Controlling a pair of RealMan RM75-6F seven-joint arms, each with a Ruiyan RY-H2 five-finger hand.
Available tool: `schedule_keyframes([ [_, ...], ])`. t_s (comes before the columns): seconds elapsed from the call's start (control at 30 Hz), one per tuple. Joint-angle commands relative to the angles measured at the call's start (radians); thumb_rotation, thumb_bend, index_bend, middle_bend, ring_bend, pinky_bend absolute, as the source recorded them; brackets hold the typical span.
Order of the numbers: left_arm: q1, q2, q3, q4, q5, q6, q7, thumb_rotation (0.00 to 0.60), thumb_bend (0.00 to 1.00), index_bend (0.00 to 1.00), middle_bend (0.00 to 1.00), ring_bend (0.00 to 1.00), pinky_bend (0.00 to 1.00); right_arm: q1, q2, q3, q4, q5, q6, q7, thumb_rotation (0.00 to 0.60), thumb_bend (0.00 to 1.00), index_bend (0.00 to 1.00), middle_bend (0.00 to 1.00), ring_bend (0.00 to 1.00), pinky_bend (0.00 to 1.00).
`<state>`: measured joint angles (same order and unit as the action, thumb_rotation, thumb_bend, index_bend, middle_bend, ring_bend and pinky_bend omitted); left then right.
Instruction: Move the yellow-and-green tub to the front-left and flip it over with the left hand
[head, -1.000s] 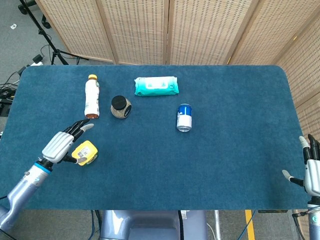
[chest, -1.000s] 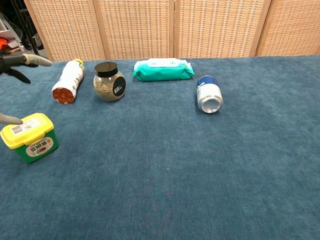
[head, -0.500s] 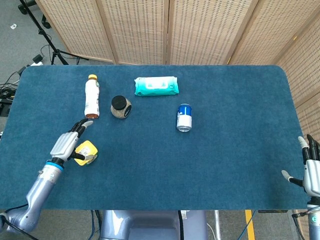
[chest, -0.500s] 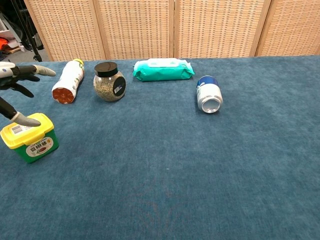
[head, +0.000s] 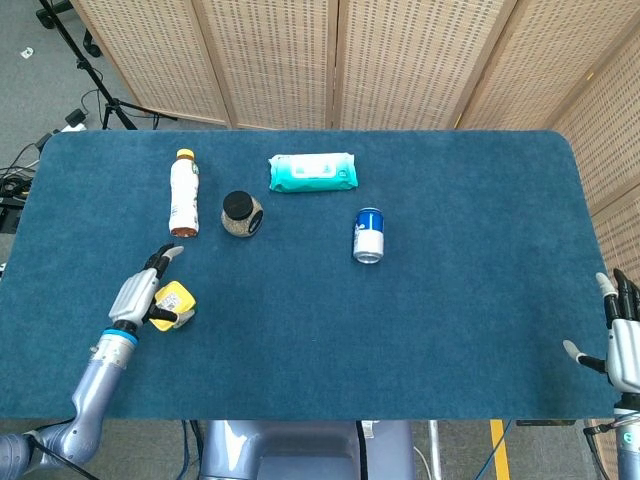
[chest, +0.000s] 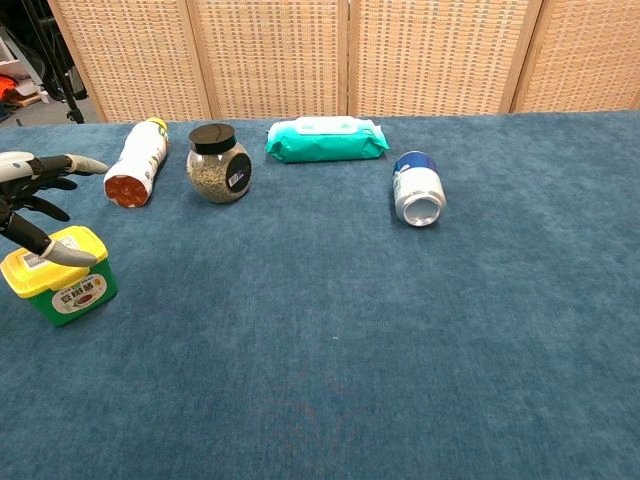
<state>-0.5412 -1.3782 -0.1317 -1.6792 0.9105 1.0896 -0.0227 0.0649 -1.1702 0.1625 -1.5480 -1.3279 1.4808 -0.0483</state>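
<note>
Lower left of the frame: small square tub with yellow lid and green label (chest: 58, 273), upright on the blue cloth-covered table (head: 460, 300). Left hand (head: 140, 293) poised over it, fingers spread, thumb touching the lid. Lower right: right hand (head: 625, 340), fingers extended, empty. Farther back: lying white bottle (head: 183, 192), black-lidded jar (head: 241, 214), blue can (head: 369, 235), teal wipes pack (head: 312, 172).

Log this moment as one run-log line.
left hand: open over yellow-lidded green tub, thumb on lid | tub: upright, front-left | right hand: idle, open
</note>
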Motion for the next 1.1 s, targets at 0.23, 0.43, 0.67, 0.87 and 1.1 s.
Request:
schedule_keyframes([
  [0.23,0.029,-0.034,-0.025,0.014,-0.033,0.000,-0.022,0.600,0.00,0.11,0.00,0.07,0.25,0.002,-0.003,0.000,0.003,0.003,-0.004,-0.004,0.600,0.00,0.07,0.00,0.00,0.00],
  [0.43,0.035,-0.069,-0.038,0.036,-0.022,0.004,-0.030,0.600,0.00,0.11,0.00,0.16,0.39,0.004,-0.005,0.000,0.005,0.005,-0.008,-0.007,0.600,0.00,0.07,0.00,0.00,0.00],
  [0.67,0.040,-0.111,-0.036,0.063,-0.020,0.001,-0.015,0.600,0.11,0.15,0.04,0.24,0.49,0.005,-0.006,0.002,0.007,0.011,-0.011,-0.007,0.600,0.00,0.07,0.00,0.00,0.00],
  [0.87,0.048,-0.134,-0.047,0.082,-0.002,0.020,-0.012,0.600,0.21,0.21,0.09,0.28,0.54,0.006,-0.005,0.004,0.008,0.013,-0.013,-0.004,0.600,0.00,0.07,0.00,0.00,0.00],
  [1.1,0.054,-0.123,-0.059,0.078,0.052,0.006,-0.059,0.600,0.23,0.25,0.12,0.32,0.57,0.006,-0.006,0.001,0.008,0.010,-0.014,-0.004,0.600,0.00,0.07,0.00,0.00,0.00],
])
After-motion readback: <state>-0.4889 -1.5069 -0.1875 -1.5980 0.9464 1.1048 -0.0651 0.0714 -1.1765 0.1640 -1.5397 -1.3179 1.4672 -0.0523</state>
